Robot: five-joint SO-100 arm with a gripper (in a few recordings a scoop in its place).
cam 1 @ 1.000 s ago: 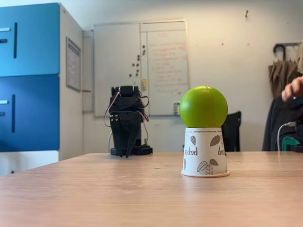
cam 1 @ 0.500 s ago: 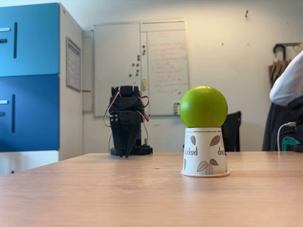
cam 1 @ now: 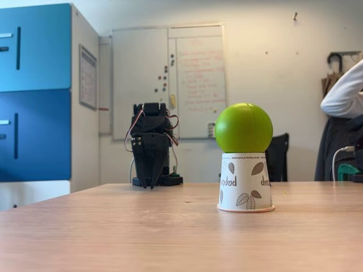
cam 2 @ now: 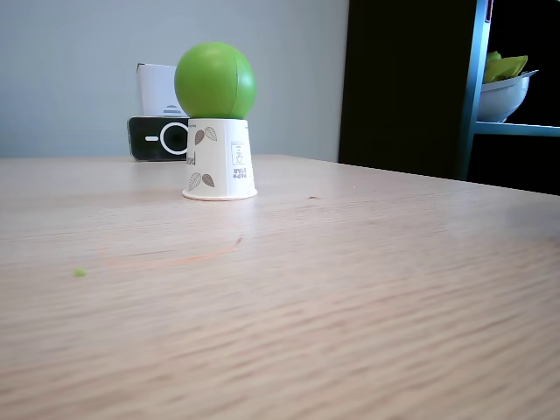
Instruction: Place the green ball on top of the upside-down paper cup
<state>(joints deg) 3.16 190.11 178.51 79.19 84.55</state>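
Folded down at the far edge of the surface point(cam 1: 170, 238) in a fixed view, the black two-finger tool point(cam 1: 151, 182) points its tips straight at the wood, well apart from the cup and ball. Its fingers look drawn close together with nothing between them, though from this distance I cannot tell for sure whether they are fully pressed shut.

The smooth matte lime-green ball point(cam 1: 244, 127) sits on the upturned base of the small white tapered paper cup printed with brown-grey leaves point(cam 1: 245, 181), which stands mouth-down, pinkish rim flat on the wood, toward the middle of the surface and right of the arm in that view. Both fixed views show the ball centred and the cup upright, so I judge the placement done.

Risk from here lies in the balance. The ball is about as wide as the cup and rests on a small flat base, so a knock to the surface, or a sweep of the arm passing near, could roll it off or tip the light cup. A person's white sleeve point(cam 1: 343, 96) shows at the right edge; a bump from there would do the same.

Count: one ball, one cup, one arm with one tool. A tiny green speck point(cam 2: 80, 272) lies on the wood near the front left edge in a fixed view.
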